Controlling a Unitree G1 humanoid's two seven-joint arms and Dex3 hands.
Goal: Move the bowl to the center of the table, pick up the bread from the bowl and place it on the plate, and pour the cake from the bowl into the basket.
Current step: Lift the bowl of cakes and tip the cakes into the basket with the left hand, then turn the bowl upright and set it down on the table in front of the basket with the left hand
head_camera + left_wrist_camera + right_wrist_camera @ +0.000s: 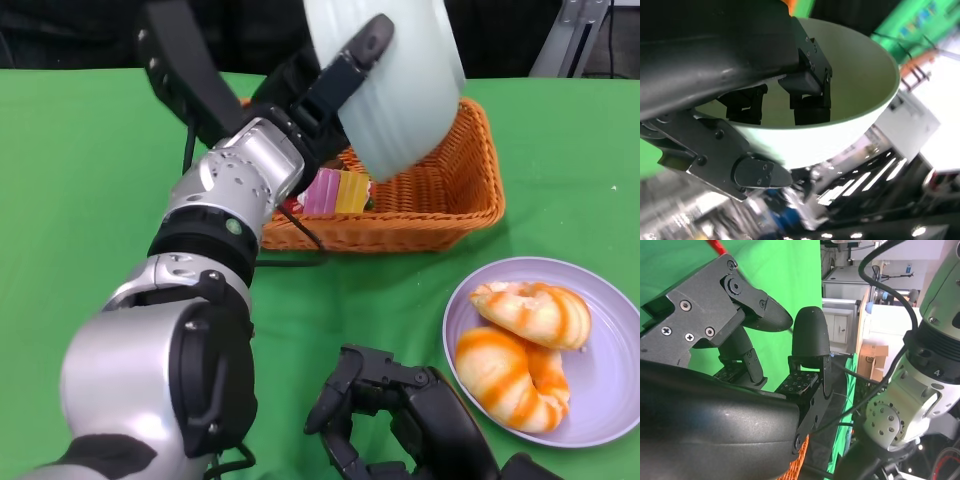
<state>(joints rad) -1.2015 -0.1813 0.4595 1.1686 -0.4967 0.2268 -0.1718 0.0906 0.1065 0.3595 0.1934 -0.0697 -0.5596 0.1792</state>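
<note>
Head view: green table [90, 180] under orange basket [470, 190] and purple plate [610, 400].

The left arm [215, 220] slants across the middle of the surface [90, 180] toward the basket [440, 200], blocking passage from the near side to the basket's left end. The left hand [330, 90] holds the tipped bowl [390, 80] over the basket, covering most of its opening; the cake [338, 192] fills the near-left corner. The plate [610, 400] with two breads [530, 312] fills the near right. The right hand [400, 410] rests just left of it. Bare cloth lies far left and between basket and plate.
</note>
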